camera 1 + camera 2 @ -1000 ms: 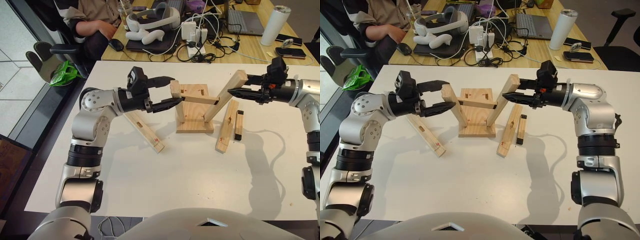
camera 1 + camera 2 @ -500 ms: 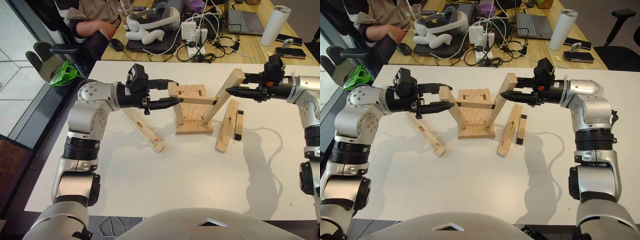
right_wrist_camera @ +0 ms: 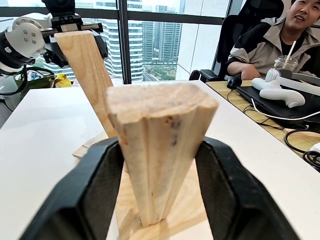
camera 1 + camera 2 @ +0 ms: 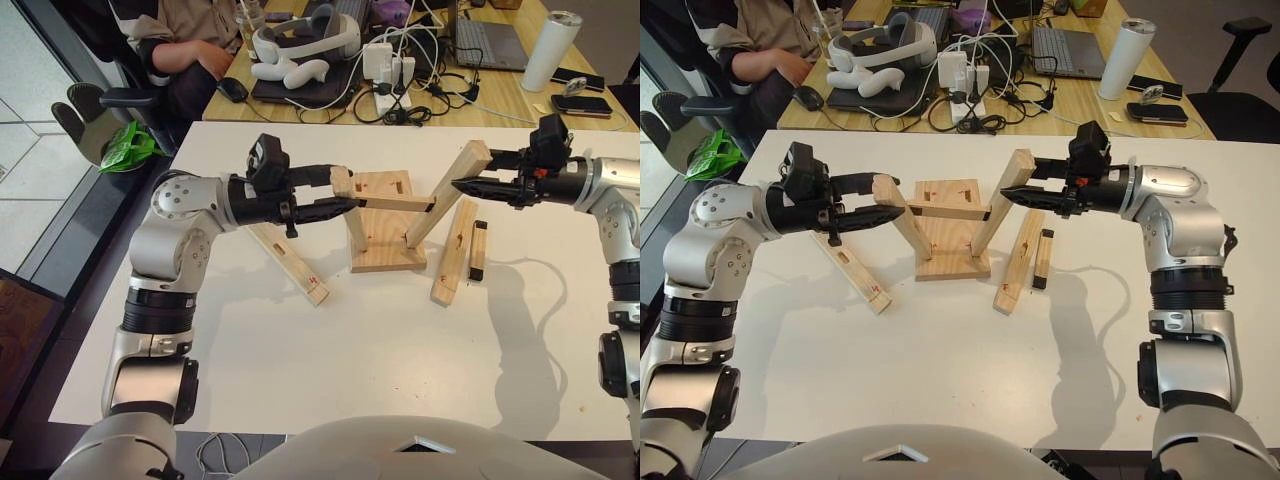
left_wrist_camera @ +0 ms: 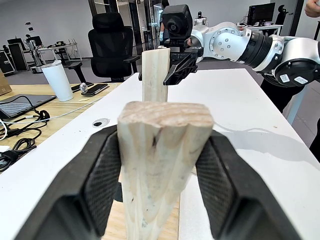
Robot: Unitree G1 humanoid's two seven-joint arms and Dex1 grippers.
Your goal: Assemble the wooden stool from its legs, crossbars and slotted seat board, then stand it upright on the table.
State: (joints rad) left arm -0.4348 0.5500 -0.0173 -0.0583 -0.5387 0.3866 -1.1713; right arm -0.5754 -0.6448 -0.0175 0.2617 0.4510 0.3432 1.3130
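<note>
Looking down, we saw the left gripper (image 4: 345,187) clenched on the left leg (image 4: 356,226) and the right gripper (image 4: 478,168) grasping the right leg (image 4: 440,205); pads (image 5: 107,180) hid the gripped faces. Both legs stood on the board (image 4: 385,256), mid-table (image 4: 350,350), a crossbar (image 4: 395,201) between them. At the board's 8 o'clock lay a spare leg (image 4: 290,258) with unreadable red marks. At 12 o'clock stood a cluttered desk (image 4: 500,100).

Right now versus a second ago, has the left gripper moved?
Yes, slightly. The left gripper, shut on the left stool leg, has shifted toward the robot's left, judged against the loose leg lying still on the table.
</note>
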